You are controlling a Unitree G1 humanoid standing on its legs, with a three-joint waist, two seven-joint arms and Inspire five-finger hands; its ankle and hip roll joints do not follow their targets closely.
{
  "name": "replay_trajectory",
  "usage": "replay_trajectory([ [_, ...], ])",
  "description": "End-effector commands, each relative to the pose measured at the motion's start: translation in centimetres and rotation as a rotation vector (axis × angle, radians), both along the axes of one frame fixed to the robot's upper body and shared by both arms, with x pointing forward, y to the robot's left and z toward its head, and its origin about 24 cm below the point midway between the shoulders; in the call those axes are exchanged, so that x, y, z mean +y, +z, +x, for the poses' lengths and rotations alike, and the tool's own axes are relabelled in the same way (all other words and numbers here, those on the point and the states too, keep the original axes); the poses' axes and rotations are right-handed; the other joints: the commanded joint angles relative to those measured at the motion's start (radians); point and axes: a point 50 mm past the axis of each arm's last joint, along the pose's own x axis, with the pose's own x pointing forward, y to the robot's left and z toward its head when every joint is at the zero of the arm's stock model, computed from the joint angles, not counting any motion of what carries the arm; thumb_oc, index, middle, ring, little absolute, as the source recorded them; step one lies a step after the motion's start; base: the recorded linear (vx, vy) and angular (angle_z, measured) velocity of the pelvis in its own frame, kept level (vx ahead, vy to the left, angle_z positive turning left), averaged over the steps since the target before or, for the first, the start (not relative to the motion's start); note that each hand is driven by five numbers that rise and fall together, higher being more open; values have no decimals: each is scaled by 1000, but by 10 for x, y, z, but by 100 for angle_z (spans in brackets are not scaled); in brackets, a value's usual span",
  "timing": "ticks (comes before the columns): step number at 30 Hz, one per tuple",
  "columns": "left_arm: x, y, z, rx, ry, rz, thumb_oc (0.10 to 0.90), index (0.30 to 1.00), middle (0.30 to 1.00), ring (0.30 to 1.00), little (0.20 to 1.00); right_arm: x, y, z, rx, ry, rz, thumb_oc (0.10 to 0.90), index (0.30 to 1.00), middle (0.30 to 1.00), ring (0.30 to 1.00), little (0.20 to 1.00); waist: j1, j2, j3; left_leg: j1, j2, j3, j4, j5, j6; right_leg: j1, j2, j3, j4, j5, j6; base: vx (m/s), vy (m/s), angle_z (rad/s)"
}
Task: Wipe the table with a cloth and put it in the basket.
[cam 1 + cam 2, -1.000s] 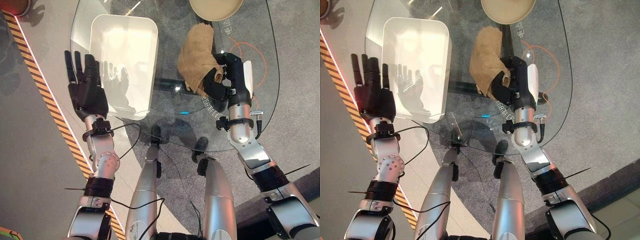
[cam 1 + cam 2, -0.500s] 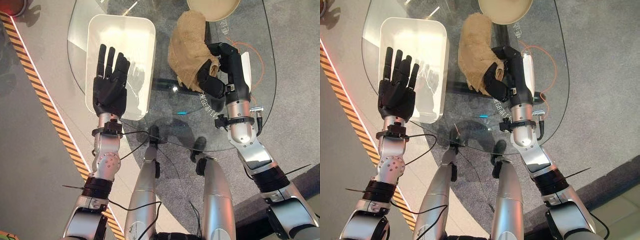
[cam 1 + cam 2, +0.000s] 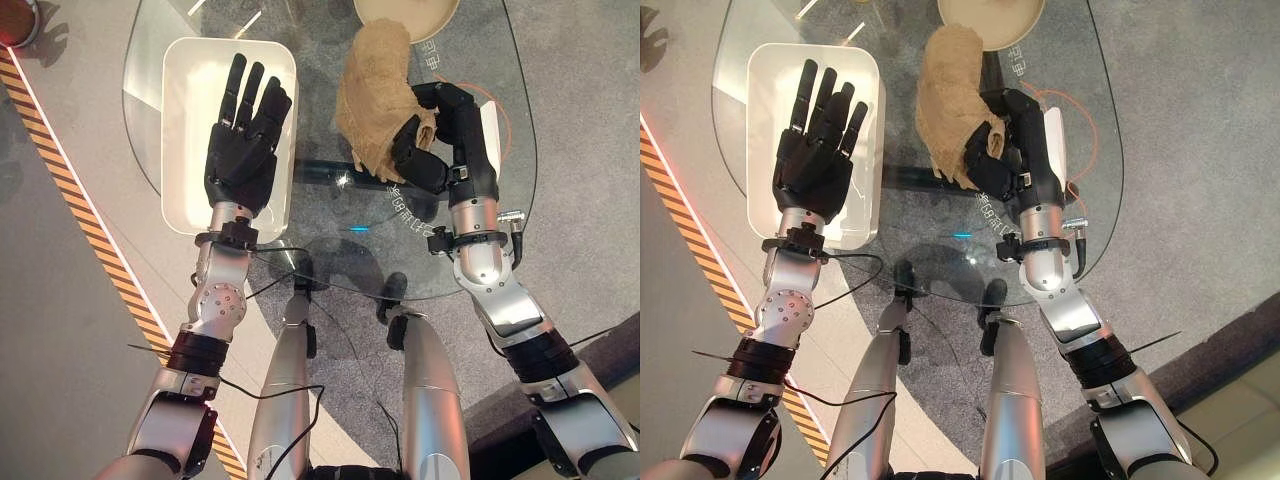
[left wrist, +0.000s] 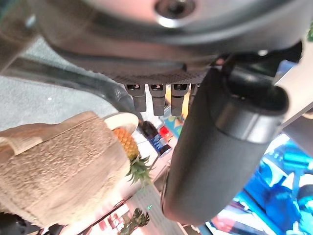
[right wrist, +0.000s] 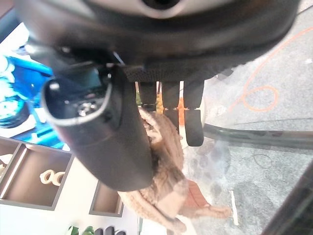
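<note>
Left eye view: the right hand (image 3: 440, 140) has its fingers curled into the tan cloth (image 3: 375, 90) above the glass surface (image 3: 330, 215); the cloth is held in the air. Right eye view: the left hand (image 3: 818, 150), fingers spread, hovers over the empty white basket (image 3: 765, 110); the drop-off remains.

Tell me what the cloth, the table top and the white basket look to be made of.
Cloth: tan terry-like fabric, nubby pile, pinched by the right robot hand.
Table top: clear glass, floor visible through it, glossy glints.
Basket: probably smooth white plastic with rounded corners; left robot hand open above it.
</note>
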Motion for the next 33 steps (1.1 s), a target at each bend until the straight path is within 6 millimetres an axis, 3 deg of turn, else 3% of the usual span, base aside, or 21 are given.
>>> replay_trajectory([
  [1, -14, 50, -7, -235, -77, 26, 800, 900, 900, 900, 900, 36, 93, -52, -489, 272, 100, 100, 300, 300, 300, 200, -9, -34, -29, 20, -28, 78, 111, -138, 37, 61, 48, 56, -180, 107, 71, -7, -1, -8],
  [19, -44, 60, -3, -208, -190, 51, 800, 900, 900, 900, 900, 50, 102, -54, -501, 307, 90, 100, 300, 300, 300, 200, -19, -41, -29, 24, -30, 83, 97, -140, 34, 66, 50, 60, -203, 112, 75, -1, 0, -1],
  [33, -67, 68, -12, -280, -362, 93, 800, 900, 900, 900, 900, 55, 102, -53, -484, 313, 69, 100, 300, 300, 300, 200, -24, -42, -29, 25, -32, 85, 92, -146, 34, 66, 49, 62, -213, 115, 76, 0, 0, 0],
])
